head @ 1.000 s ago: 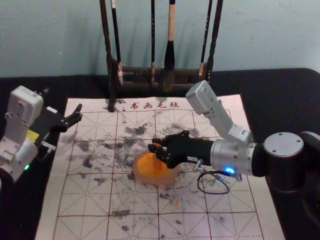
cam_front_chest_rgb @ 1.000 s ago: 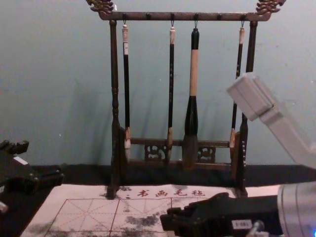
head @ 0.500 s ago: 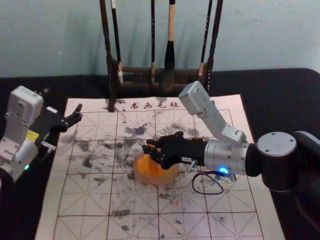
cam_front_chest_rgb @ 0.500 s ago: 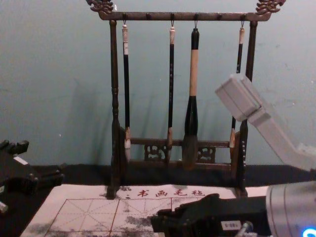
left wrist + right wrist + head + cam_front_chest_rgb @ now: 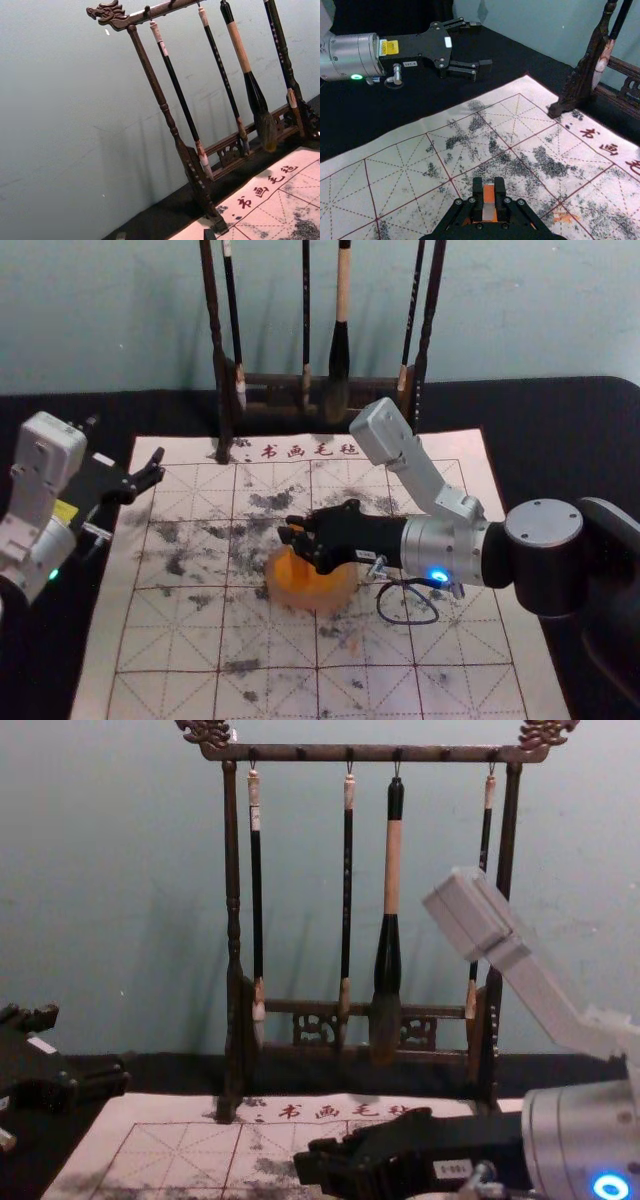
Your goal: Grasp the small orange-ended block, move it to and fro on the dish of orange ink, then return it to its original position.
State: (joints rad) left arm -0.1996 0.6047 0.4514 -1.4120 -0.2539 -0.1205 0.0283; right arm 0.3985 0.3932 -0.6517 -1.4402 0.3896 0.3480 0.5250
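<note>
My right gripper (image 5: 294, 531) reaches in from the right over the dish of orange ink (image 5: 338, 597) in the head view. In the right wrist view my right gripper (image 5: 489, 192) is shut on the block (image 5: 488, 205), whose orange end and pale middle show between the fingers. The block's lower part is hidden there; in the head view, orange shows under the gripper at the dish's left half. My left gripper (image 5: 152, 472) stays parked at the far left, its fingers apart and holding nothing; its fingertips also reach the left wrist view's lower edge.
The mat (image 5: 170, 640) is marked with red grid lines and black ink smudges. Behind it stands a dark wooden rack (image 5: 232, 920) with several hanging brushes, the thickest brush (image 5: 391, 870) right of its middle. An orange smear (image 5: 565, 217) marks the mat near the right gripper.
My right gripper has moved leftward over the dish, carrying the block toward its left side. The left arm, the rack and the dish have stayed where they were.
</note>
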